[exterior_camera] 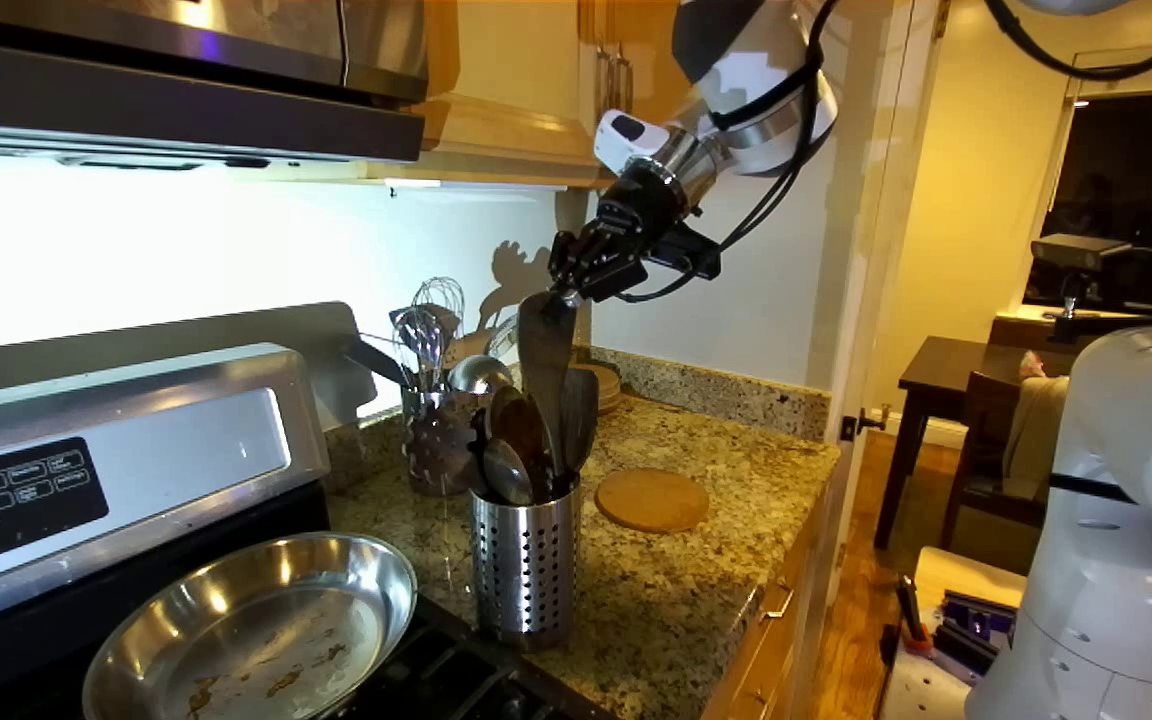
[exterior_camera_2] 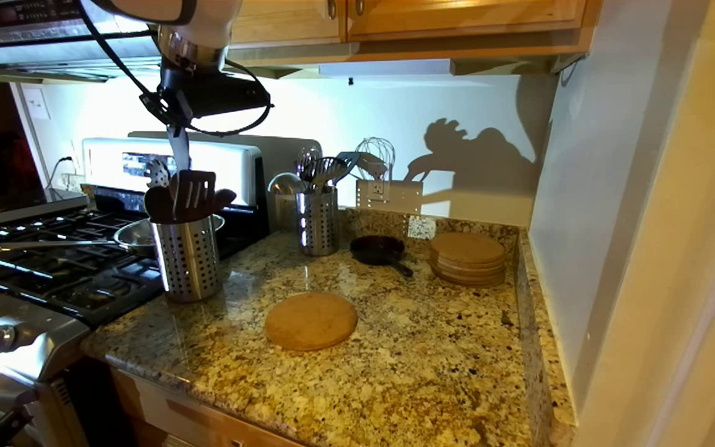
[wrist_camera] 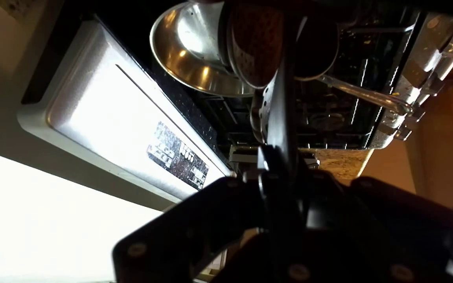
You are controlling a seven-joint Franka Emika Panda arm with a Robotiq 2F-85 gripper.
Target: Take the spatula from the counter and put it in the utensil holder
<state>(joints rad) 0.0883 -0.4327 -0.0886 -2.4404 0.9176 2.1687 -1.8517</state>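
The spatula [exterior_camera: 544,350] is upright, its wide brown head at the top and its thin handle running down into the utensil holder [exterior_camera: 526,570] among other utensils. The handle's lower end is hidden inside the steel cylinder. My gripper [exterior_camera: 568,285] is above the holder, shut on the top edge of the spatula's head. In an exterior view the gripper [exterior_camera_2: 177,127] holds the spatula [exterior_camera_2: 180,150] over the holder [exterior_camera_2: 187,261]. In the wrist view the spatula [wrist_camera: 281,114] runs edge-on between the dark fingers [wrist_camera: 279,165]. The holder stands on the granite counter [exterior_camera_2: 395,360] beside the stove.
A second steel holder [exterior_camera_2: 318,223] with whisks and ladles stands behind. A frying pan [exterior_camera: 256,610] sits on the stove. A round wooden disc [exterior_camera_2: 311,321], a small black skillet [exterior_camera_2: 377,249] and stacked discs [exterior_camera_2: 467,257] lie on the counter. Cabinets [exterior_camera_2: 469,25] hang above.
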